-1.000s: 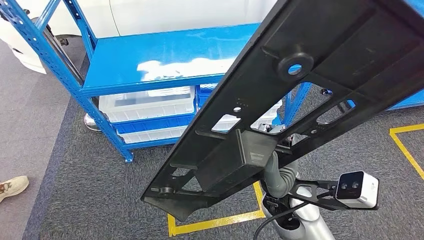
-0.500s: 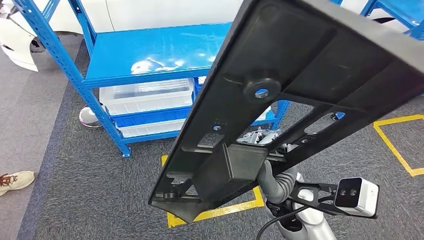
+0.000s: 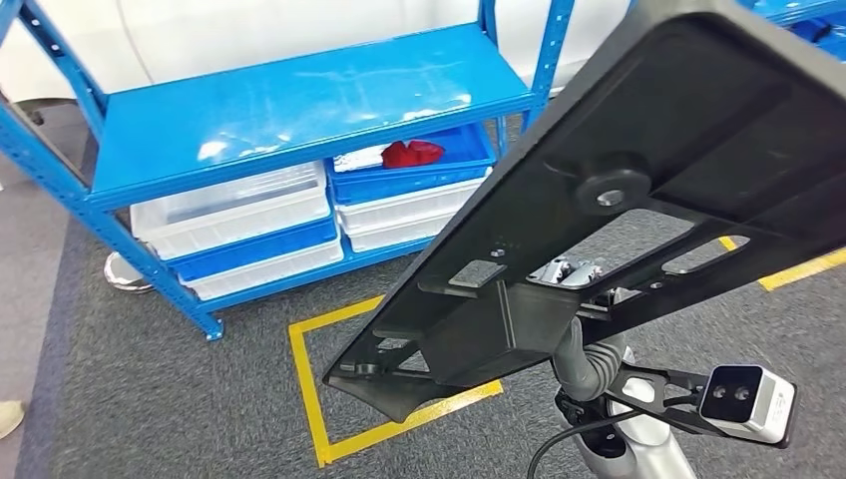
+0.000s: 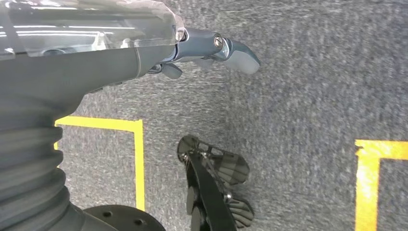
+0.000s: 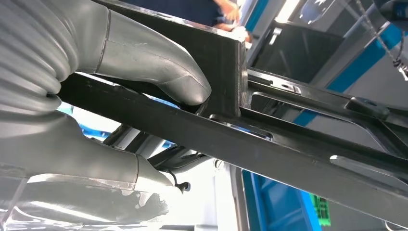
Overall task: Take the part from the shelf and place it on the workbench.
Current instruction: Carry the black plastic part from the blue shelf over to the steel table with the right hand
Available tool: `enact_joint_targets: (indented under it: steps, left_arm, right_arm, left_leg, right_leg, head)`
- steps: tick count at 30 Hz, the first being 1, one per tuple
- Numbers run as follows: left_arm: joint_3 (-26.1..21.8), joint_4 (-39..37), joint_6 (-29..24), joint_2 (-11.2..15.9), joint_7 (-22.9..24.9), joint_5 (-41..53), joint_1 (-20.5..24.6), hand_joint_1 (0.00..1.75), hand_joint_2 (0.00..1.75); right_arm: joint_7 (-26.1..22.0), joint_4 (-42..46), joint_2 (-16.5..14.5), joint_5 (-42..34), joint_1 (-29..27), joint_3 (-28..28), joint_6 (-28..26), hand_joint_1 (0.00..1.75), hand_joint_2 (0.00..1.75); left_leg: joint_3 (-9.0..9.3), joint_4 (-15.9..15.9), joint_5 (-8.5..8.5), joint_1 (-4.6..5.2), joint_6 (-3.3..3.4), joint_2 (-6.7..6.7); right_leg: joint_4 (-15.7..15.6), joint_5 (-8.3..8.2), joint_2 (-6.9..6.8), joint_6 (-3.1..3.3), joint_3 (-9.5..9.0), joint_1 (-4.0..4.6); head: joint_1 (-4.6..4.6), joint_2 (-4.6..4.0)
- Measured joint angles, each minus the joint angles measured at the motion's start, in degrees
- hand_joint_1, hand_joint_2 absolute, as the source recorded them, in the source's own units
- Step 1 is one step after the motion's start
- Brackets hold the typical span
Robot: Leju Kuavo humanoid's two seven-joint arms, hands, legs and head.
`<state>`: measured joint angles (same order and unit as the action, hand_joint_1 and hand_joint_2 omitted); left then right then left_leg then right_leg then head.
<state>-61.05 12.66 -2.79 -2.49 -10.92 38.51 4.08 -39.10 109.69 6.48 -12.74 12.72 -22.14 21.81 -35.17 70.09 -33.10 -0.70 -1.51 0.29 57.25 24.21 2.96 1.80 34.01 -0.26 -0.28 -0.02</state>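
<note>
one long black part (image 3: 638, 190) is held up in the air, slanting from the near middle to the far right, above the carpet and in front of one blue shelf (image 3: 299, 100). the right hand (image 5: 144, 82) grips it, thumb pressed on a boxy block of the part. the left hand (image 4: 211, 50) hangs over the carpet with nothing in it, fingers slightly curled. four white bins (image 3: 234, 205) and one red item (image 3: 412, 153) sit low on the shelf. two yellow tape outlines (image 3: 309, 389) mark the floor.
</note>
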Motion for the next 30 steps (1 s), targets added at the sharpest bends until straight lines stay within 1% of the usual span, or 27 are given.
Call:
enact_joint_targets:
  steps: [2, 3, 4, 5, 6, 7, 8, 9, 10, 11, 12, 13, 14, 15, 16, 17, 18, 19, 20, 22, 23, 24, 26, 27, 28, 29, 30]
  left_arm:
    - [0.0, 0.0, 0.0, 0.0, -0.1, 0.0, 0.0, 0.0, 1.75]
    - [0.0, 0.0, 0.0, 0.0, -0.1, 0.0, 0.0, 0.0, 1.75]
    - [0.0, 0.0, -0.1, 0.0, -0.1, 0.0, 0.1, 0.0, 1.75]
    - [-0.1, 0.0, -0.2, 0.0, -0.2, 0.1, 0.1, 0.0, 1.75]
    - [-0.1, 0.0, -0.4, 0.0, -0.4, 0.1, 0.2, 0.0, 1.75]
    - [-0.1, 0.0, -0.7, -0.1, -0.5, 0.1, 0.3, 0.0, 1.75]
    - [-0.1, 0.0, -0.9, -0.1, -0.7, 0.1, 0.3, 0.0, 1.75]
    - [-0.1, 0.0, -0.9, -0.2, -0.9, 0.1, 0.3, 0.0, 1.75]
    - [-0.1, 0.0, -0.6, -0.3, -1.0, 0.0, 0.2, 0.0, 1.75]
    - [-0.2, 0.0, -0.4, -0.3, -1.2, 0.0, 0.1, 0.0, 1.75]
    - [-0.2, 0.0, -0.2, -0.4, -1.3, 0.0, -0.1, 0.0, 1.75]
    - [-0.2, 0.0, -0.3, -0.5, -1.2, 0.1, -0.1, 0.0, 1.75]
    - [-0.2, 0.0, -0.6, -0.7, -1.0, 0.3, -0.1, 0.0, 1.75]
    - [-0.2, 0.0, -1.2, -0.9, -0.7, 0.6, -0.1, 0.0, 1.75]
    - [-0.2, 0.0, -1.8, -1.0, -0.3, 0.9, -0.1, 0.0, 1.75]
    - [-0.2, 0.0, -2.3, -1.2, 0.1, 1.2, 0.0, 0.0, 1.75]
    - [-0.2, 0.0, -2.9, -1.3, 0.4, 1.4, 0.1, 0.0, 1.75]
    - [-0.2, 0.0, -3.3, -1.4, 0.6, 1.6, 0.1, 0.0, 1.75]
    - [-0.2, 0.0, -3.8, -1.5, 0.7, 1.7, 0.1, 0.0, 1.75]
    - [-0.2, 0.0, -4.2, -1.5, 0.8, 1.8, 0.3, 0.0, 1.75]
    - [-0.2, 0.0, -4.0, -1.6, 0.8, 1.8, 0.4, 0.0, 1.75]
    - [-0.2, 0.0, -3.6, -1.6, 0.8, 1.8, 0.4, 0.0, 1.75]
    - [-0.2, 0.0, -2.2, -1.5, 0.8, 1.7, 0.3, 0.0, 1.75]
    - [-0.2, 0.0, -1.7, -1.5, 0.8, 1.7, 0.2, 0.0, 1.75]
    - [-0.2, 0.0, -1.3, -1.4, 0.7, 1.7, 0.2, 0.0, 1.75]
    - [-0.3, 0.0, -1.0, -1.4, 0.6, 1.6, 0.1, 0.0, 1.75]
    - [-0.3, 0.0, -0.9, -1.2, 0.5, 1.4, 0.1, 0.0, 1.75]
  right_arm:
    - [0.0, 0.0, 0.2, -0.1, 0.0, 0.0, 0.0, 1.75, 1.75]
    - [0.0, 0.0, 0.3, -0.2, 0.0, 0.0, 0.0, 1.75, 1.75]
    - [0.1, 0.1, 0.3, -0.3, 0.0, 0.0, 0.0, 1.75, 1.75]
    - [0.2, 0.1, 0.4, -0.4, 0.0, 0.0, 0.1, 1.75, 1.75]
    - [0.3, 0.1, 0.5, -0.5, 0.0, 0.0, 0.2, 1.75, 1.75]
    - [0.5, 0.2, 0.6, -0.6, 0.0, 0.0, 0.4, 1.75, 1.75]
    - [0.7, 0.2, 0.6, -0.6, -0.1, 0.0, 0.6, 1.75, 1.75]
    - [0.9, 0.2, 0.7, -0.5, -0.2, 0.0, 0.8, 1.75, 1.75]
    - [1.0, 0.2, 0.7, -0.3, -0.3, -0.1, 1.0, 1.75, 1.75]
    - [1.0, 0.2, 0.7, 0.0, -0.6, -0.3, 1.0, 1.75, 1.75]
    - [0.8, 0.1, 0.7, 0.4, -0.9, -0.4, 1.0, 1.75, 1.75]
    - [0.6, 0.0, 0.7, 0.8, -1.2, -0.6, 0.9, 1.75, 1.75]
    - [0.4, -0.2, 0.7, 1.0, -1.3, -0.8, 0.8, 1.75, 1.75]
    - [0.4, -0.3, 0.7, 1.2, -1.3, -1.1, 0.4, 1.75, 1.75]
    - [0.6, -0.4, 0.7, 1.1, -1.1, -1.3, 0.0, 1.75, 1.75]
    - [0.9, -0.4, 0.7, 0.9, -0.6, -1.5, -0.5, 1.75, 1.75]
    - [1.3, -0.4, 0.7, 0.6, -0.2, -1.8, -1.0, 1.75, 1.75]
    - [1.7, -0.4, 0.7, 0.3, 0.2, -2.0, -1.4, 1.75, 1.75]
    - [1.9, -0.2, 0.7, -0.1, 0.5, -2.1, -1.6, 1.75, 1.75]
    - [2.0, 0.2, 0.6, -0.7, 0.7, -2.4, -1.7, 1.75, 1.75]
    - [2.0, 0.5, 0.6, -1.0, 0.9, -2.5, -1.7, 1.75, 1.75]
    - [2.0, 0.8, 0.6, -1.4, 1.4, -2.7, -1.7, 1.75, 1.75]
    - [1.9, 1.1, 0.5, -2.4, 2.5, -3.0, -1.9, 1.75, 1.75]
    - [1.8, 1.2, 0.5, -2.9, 2.9, -3.1, -2.0, 1.75, 1.75]
    - [1.7, 1.2, 0.5, -3.4, 3.0, -3.1, -2.0, 1.75, 1.75]
    - [1.3, 1.2, 0.6, -3.8, 3.0, -3.1, -1.9, 1.75, 1.75]
    - [0.8, 1.2, 0.7, -4.2, 3.0, -3.1, -1.6, 1.75, 1.75]
  left_leg:
    - [3.37, -8.0, 4.05, -0.24, 0.27, -2.09]
    - [4.47, -10.7, 4.97, -0.31, 0.43, -3.16]
    - [4.99, -12.2, 5.25, -0.3, 0.62, -3.93]
    - [5.02, -12.6, 5.11, -0.19, 0.83, -3.99]
    - [4.99, -12.7, 5.26, -0.19, 1.15, -3.47]
    - [5.01, -12.9, 5.52, -0.22, 1.55, -2.86]
    - [5.04, -13.2, 5.79, -0.3, 1.98, -2.22]
    - [5.04, -13.4, 6.01, -0.41, 2.32, -1.51]
    - [4.96, -13.5, 6.12, -0.36, 2.52, -0.78]
    - [4.84, -13.5, 6.14, -0.3, 2.61, -0.1]
    - [4.74, -13.5, 6.14, -0.26, 2.61, 0.61]
    - [4.67, -13.4, 6.14, -0.23, 2.6, 1.35]
    - [4.66, -13.4, 6.11, -0.23, 2.56, 2.08]
    - [4.7, -13.4, 6.07, -0.23, 2.49, 2.76]
    - [4.81, -13.4, 5.99, -0.22, 2.36, 3.41]
    - [4.92, -13.4, 5.85, -0.1, 2.15, 4.0]
    - [5.02, -13.3, 5.71, 0.07, 1.89, 4.55]
    - [5.11, -13.3, 5.59, 0.22, 1.6, 5.08]
    - [5.16, -13.2, 5.49, 0.38, 1.29, 5.61]
    - [5.26, -13.2, 5.25, 0.35, 0.7, 6.33]
    - [5.13, -12.6, 4.68, 0.25, 0.38, 5.61]
    - [4.52, -11.0, 3.51, 0.13, 0.12, 4.33]
    - [1.56, -4.3, -0.23, -0.03, -0.25, 1.3]
    - [-0.4, -0.2, -1.91, -0.04, -0.31, 0.64]
    - [-1.93, 2.7, -2.72, -0.04, -0.33, 0.37]
    - [-2.55, 3.6, -2.28, -0.04, -0.29, 0.26]
    - [-2.13, 2.3, -0.75, -0.05, -0.2, 0.14]
  right_leg:
    - [0.4, -0.02, 1.4, -0.37, 0.18, 0.03]
    - [0.6, -0.11, 2.03, -0.7, 0.46, 0.03]
    - [0.7, -0.26, 2.61, -1.09, 0.8, 0.0]
    - [0.8, -0.49, 3.18, -1.53, 1.14, -0.08]
    - [0.7, -0.74, 3.69, -1.98, 1.43, -0.16]
    - [0.9, -0.68, 3.37, -2.32, 1.67, -0.19]
    - [1.8, -0.02, 2.33, -2.63, 2.14, -0.16]
    - [3.7, 1.26, 0.9, -2.88, 3.03, -0.11]
    - [6.9, 3.16, -0.75, -3.08, 4.42, -0.16]
    - [10.8, 5.19, -1.75, -3.31, 6.18, -0.25]
    - [14.5, 6.68, -2.18, -3.53, 7.77, -0.38]
    - [16.7, 7.32, -2.41, -3.69, 8.71, -0.51]
    - [16.8, 6.84, -2.62, -3.78, 8.5, -0.6]
    - [14.5, 5.46, -2.99, -3.77, 7.13, -0.64]
    - [10.6, 3.64, -3.88, -3.61, 4.85, -0.59]
    - [6.4, 2.31, -5.37, -3.34, 2.49, -0.34]
    - [3.2, 1.45, -6.5, -2.93, 0.79, -0.07]
    - [1.3, 1.16, -7.29, -2.5, -0.15, 0.21]
    - [0.7, 1.32, -7.39, -2.12, -0.26, 0.47]
    - [0.6, 1.16, -6.14, -1.43, -0.03, 0.44]
    - [0.5, 1.02, -5.49, -1.1, -0.02, 0.29]
    - [0.3, 0.85, -4.87, -0.71, -0.04, 0.11]
    - [0.1, 0.63, -3.46, -0.14, 0.01, -0.03]
    - [0.1, 0.58, -2.71, 0.02, 0.06, 0.01]
    - [0.2, 0.56, -1.92, 0.07, 0.08, 0.06]
    - [0.2, 0.55, -1.1, 0.07, 0.06, 0.09]
    - [0.3, 0.56, -0.28, 0.05, 0.01, 0.09]
  head:
    - [0.0, 0.0]
    - [0.0, 0.01]
    - [0.0, 0.01]
    - [0.01, 0.01]
    - [0.01, 0.01]
    - [0.01, 0.0]
    - [0.01, 0.0]
    - [0.01, 0.0]
    - [0.02, 0.0]
    - [0.02, 0.0]
    - [0.02, 0.0]
    - [0.02, 0.0]
    - [0.01, 0.0]
    - [0.01, 0.0]
    - [0.01, 0.0]
    - [0.01, 0.0]
    - [0.01, 0.0]
    - [0.01, 0.0]
    - [0.01, 0.0]
    - [0.01, 0.0]
    - [0.01, 0.0]
    - [0.01, 0.0]
    - [0.01, 0.0]
    - [0.0, 0.0]
    - [0.0, 0.0]
    - [0.0, 0.0]
    - [0.0, 0.0]
